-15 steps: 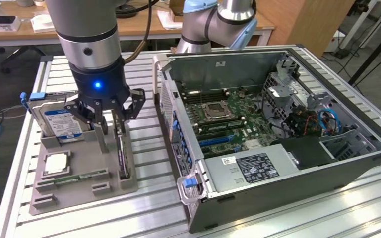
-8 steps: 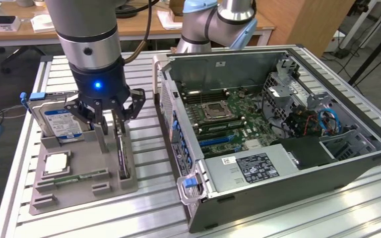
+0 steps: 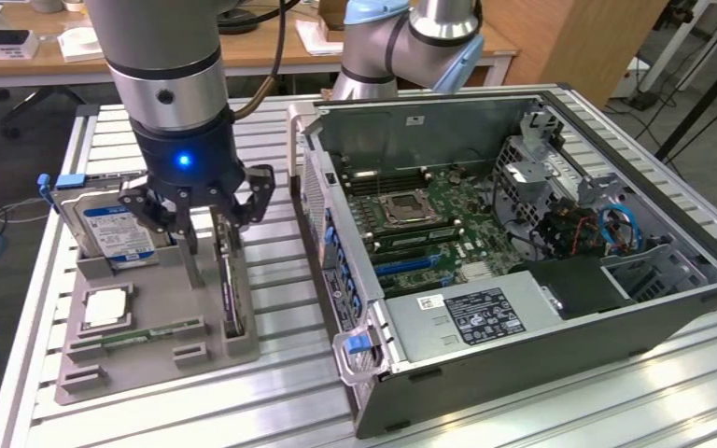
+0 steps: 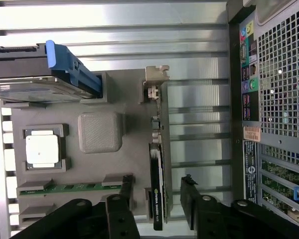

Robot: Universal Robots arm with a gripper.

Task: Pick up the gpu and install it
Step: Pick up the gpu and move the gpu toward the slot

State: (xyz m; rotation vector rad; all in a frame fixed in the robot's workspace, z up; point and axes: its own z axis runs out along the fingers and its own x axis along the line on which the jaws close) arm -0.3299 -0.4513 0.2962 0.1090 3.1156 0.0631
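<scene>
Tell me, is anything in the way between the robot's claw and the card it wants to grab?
Nothing visible is. The gripper is right at the gpu, its open fingers on either side with bare gaps between. The gpu stands on edge in the gray holder.

Covered, cropped or too small to read

From the exterior view, the gripper (image 3: 209,266) hides the far end of the gpu (image 3: 229,308) and one corner of the drive (image 3: 109,229). The arm (image 3: 165,56) runs off the top edge. The print on the label (image 3: 477,315) on the case (image 3: 496,373) is too small to read. In the wrist view, the drive (image 4: 35,74), the case (image 4: 279,74) and the gripper's body are cut off by the frame.
</scene>
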